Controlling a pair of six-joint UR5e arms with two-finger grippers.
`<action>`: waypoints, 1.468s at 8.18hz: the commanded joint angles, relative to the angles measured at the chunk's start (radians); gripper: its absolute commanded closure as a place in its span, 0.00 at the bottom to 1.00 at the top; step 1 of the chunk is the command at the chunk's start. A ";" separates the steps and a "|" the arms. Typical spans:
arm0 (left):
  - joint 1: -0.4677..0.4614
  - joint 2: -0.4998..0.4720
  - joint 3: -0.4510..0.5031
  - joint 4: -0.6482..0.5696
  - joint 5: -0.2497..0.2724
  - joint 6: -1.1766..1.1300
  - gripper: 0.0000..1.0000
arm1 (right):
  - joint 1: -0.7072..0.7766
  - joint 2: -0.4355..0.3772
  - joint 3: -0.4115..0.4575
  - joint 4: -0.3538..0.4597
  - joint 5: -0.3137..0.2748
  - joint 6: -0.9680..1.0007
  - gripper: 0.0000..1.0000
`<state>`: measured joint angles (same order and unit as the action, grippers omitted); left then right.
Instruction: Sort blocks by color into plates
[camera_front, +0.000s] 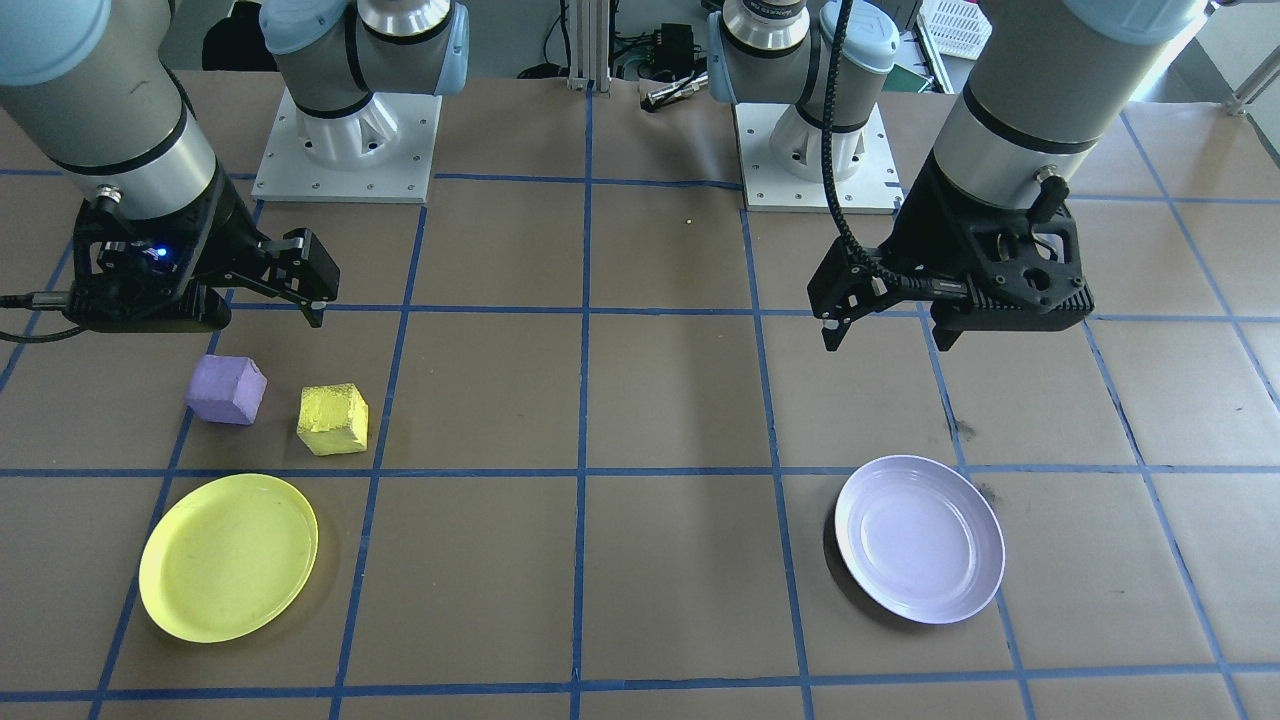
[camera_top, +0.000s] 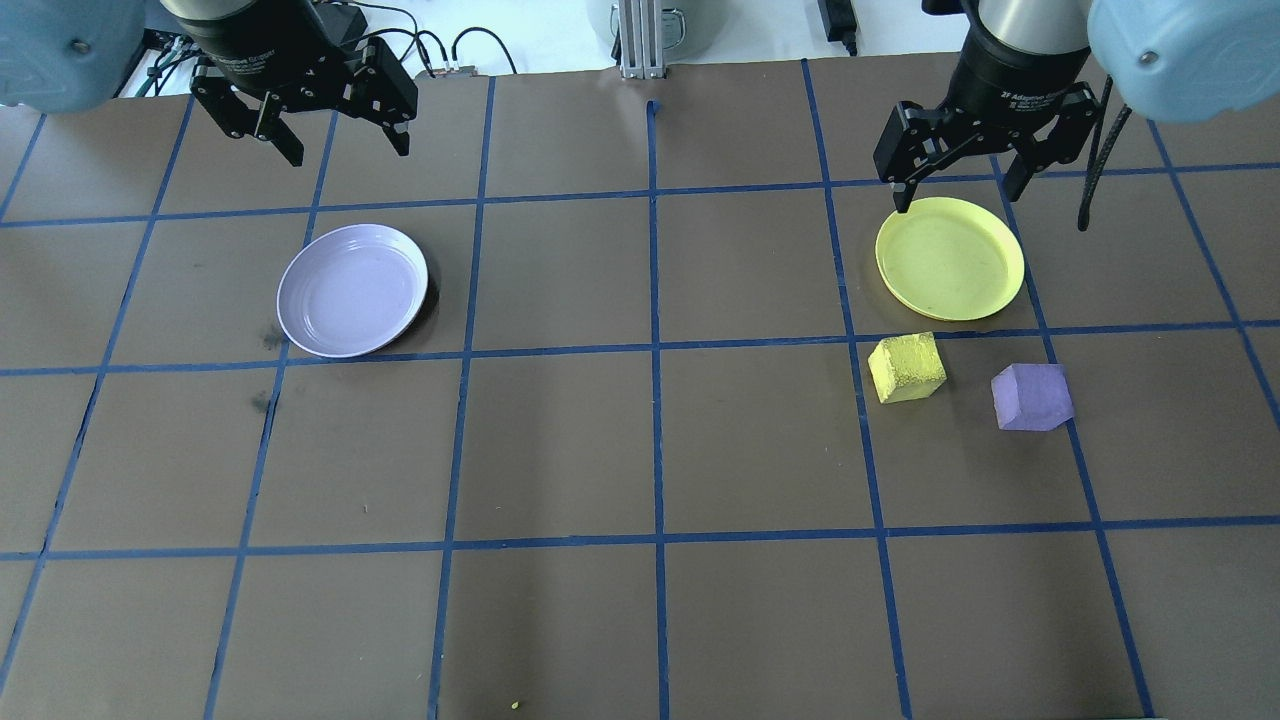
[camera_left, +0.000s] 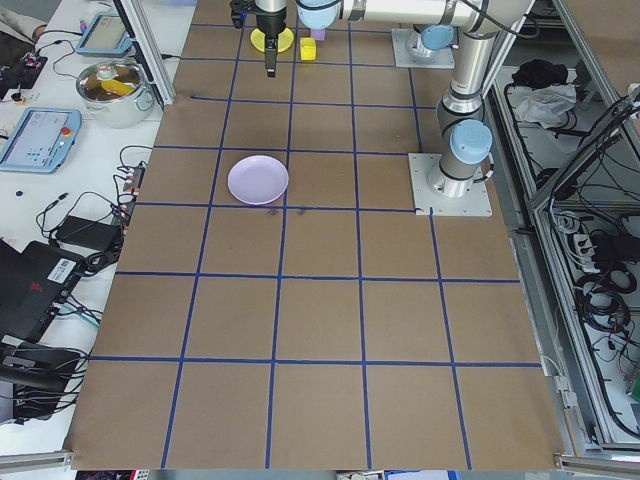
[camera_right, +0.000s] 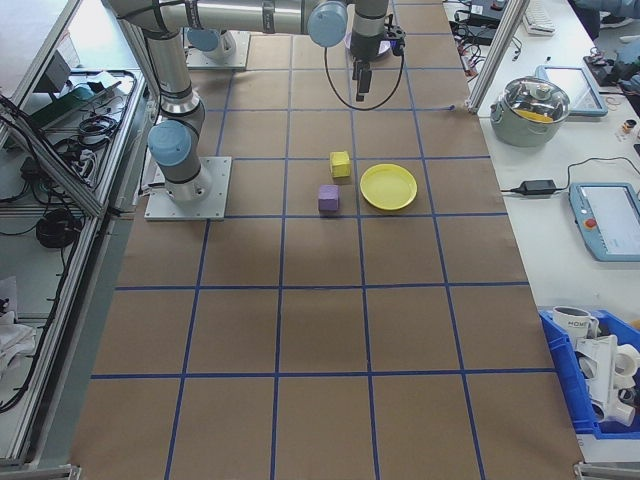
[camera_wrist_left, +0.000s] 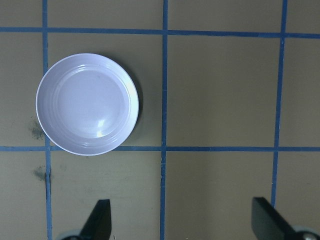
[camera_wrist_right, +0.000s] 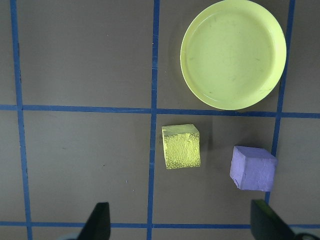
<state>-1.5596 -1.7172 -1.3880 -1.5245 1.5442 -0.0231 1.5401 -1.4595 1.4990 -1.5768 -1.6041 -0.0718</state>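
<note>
While both grippers hang with jaws released, the 2 blocks, yellow block (camera_wrist_right: 181, 146) and purple block (camera_wrist_right: 252, 168), lie ahead of the right gripper (camera_top: 958, 165), by the yellow plate (camera_wrist_right: 233, 54).

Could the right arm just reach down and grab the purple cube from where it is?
Probably yes. The right gripper hangs open on that side, and the purple cube sits bare on the table, apart from the yellow cube.
</note>
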 joint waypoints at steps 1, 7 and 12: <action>0.001 0.001 -0.002 0.000 0.002 0.002 0.00 | 0.000 0.001 0.003 0.000 0.001 0.000 0.00; 0.007 0.002 -0.008 -0.002 0.002 0.003 0.00 | 0.003 0.004 0.071 -0.006 0.007 0.007 0.00; 0.009 0.002 -0.008 -0.002 0.002 0.005 0.00 | 0.071 0.013 0.318 -0.219 -0.002 0.060 0.00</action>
<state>-1.5517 -1.7150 -1.3959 -1.5263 1.5463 -0.0186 1.5964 -1.4533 1.6980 -1.6901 -1.6040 -0.0243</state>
